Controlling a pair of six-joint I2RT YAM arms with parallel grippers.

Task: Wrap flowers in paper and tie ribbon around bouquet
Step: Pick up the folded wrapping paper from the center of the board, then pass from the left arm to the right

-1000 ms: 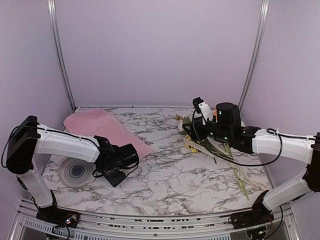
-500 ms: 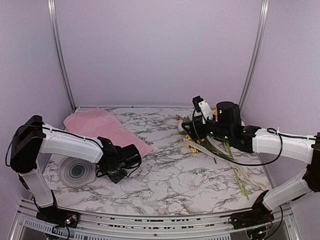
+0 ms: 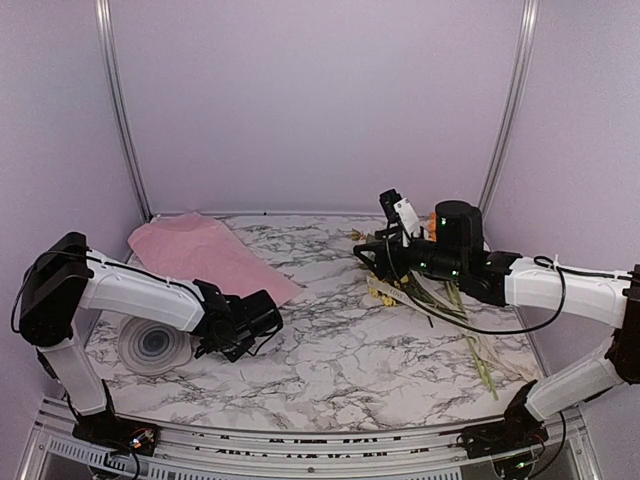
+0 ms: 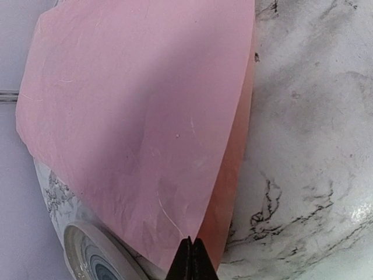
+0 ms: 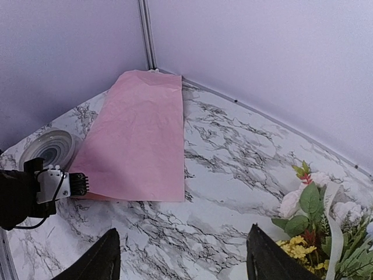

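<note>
Left gripper point(image 4: 189, 259) stands pressed together at the near corner of the paper point(image 4: 145, 116), lying far left on the tabletop point(image 4: 303, 146). Pull hard and you may tear it, or slip off. Right gripper point(image 5: 183, 256), spread, hovers empty near the flowers point(image 5: 309, 216).

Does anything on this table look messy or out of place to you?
Nothing is spilled or broken. The pink paper looks doubled over rather than spread flat, and it sits off toward the far left corner. The flowers lie loose on the right with their stems splayed, and the ribbon is draped over them.
</note>
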